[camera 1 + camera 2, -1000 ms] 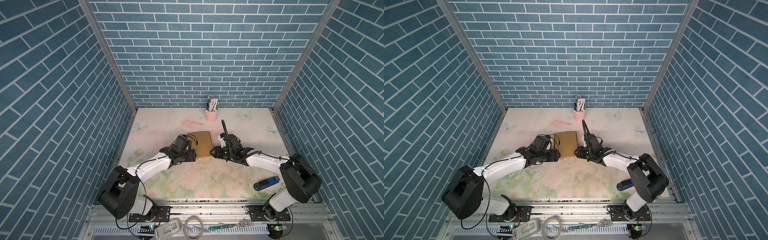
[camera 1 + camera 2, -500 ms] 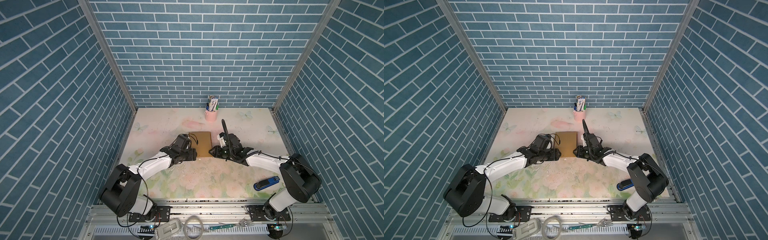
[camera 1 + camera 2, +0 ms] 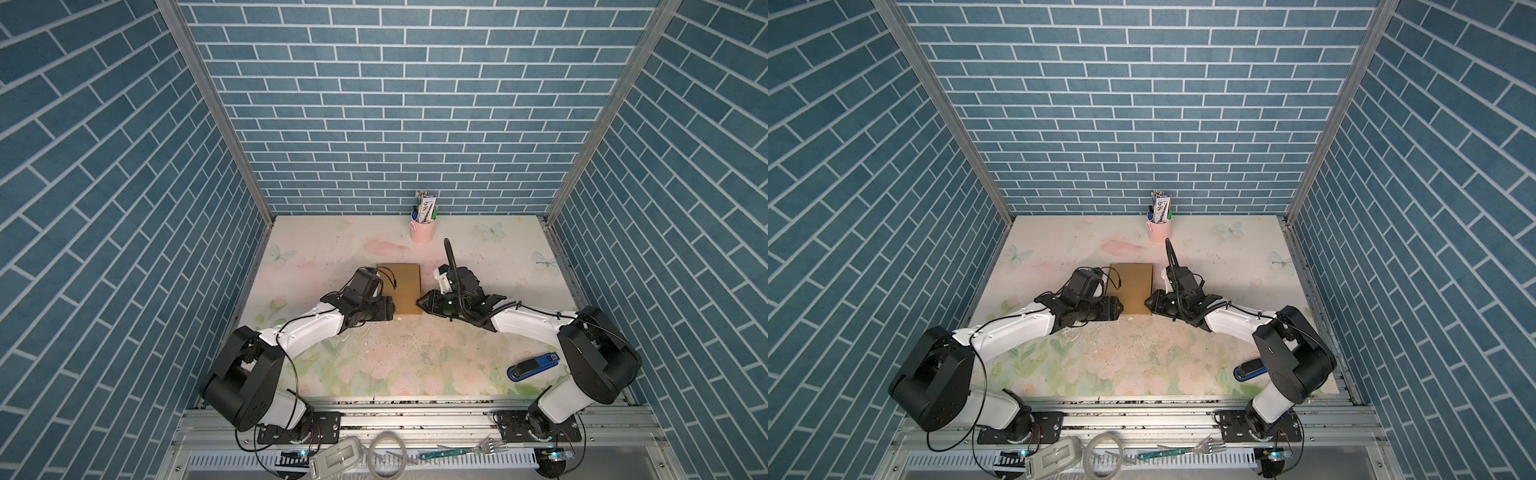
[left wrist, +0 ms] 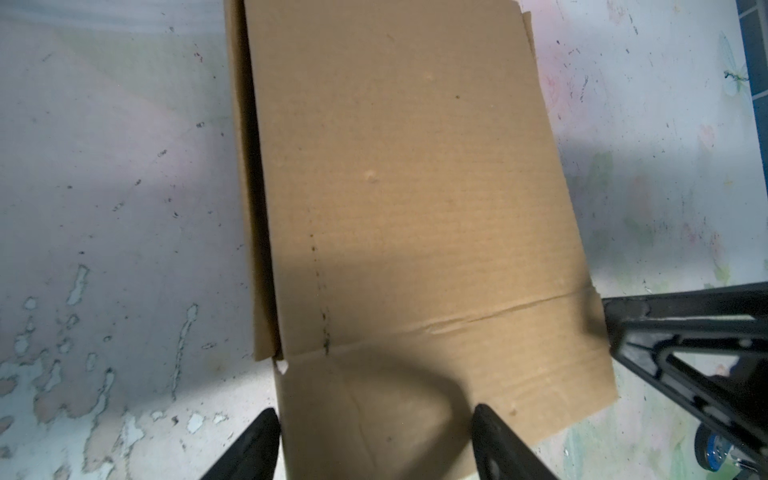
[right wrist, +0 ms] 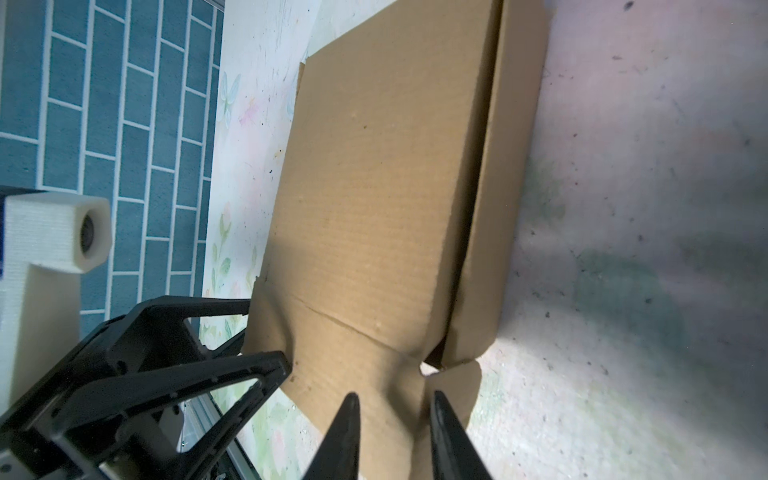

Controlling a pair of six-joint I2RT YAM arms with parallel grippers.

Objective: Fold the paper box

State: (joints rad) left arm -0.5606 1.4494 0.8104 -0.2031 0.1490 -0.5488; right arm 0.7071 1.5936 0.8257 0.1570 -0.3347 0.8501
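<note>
Left gripper (image 4: pixel 374 411): fingers (image 4: pixel 257 440) are seen well apart, poised over the near flap of the paper box (image 3: pixel 405 286), nothing clamped. The box lies mid-counter (image 3: pixel 332 249) between the two arms, shown in both top views as a shallow, mostly closed brown form. One long side wall is seen gaping slightly in the left wrist view, and the near flap juts out past a rumpled crease. Right gripper (image 5: pixel 394 395): fingers are set close together at the flap's near corner by the notch; whether cardboard is pinched between them cannot be told. Handling, as judged: the board is expected to be light and fairly stiff across its panels, to bend readily along scored lines, and to be easily crushed at edges. It is likely to slide on the smooth counter if pushed from one side only. Hold is best taken on the free flap edge near both corners, so that the crease is turned evenly and the body is kept braced.
</note>
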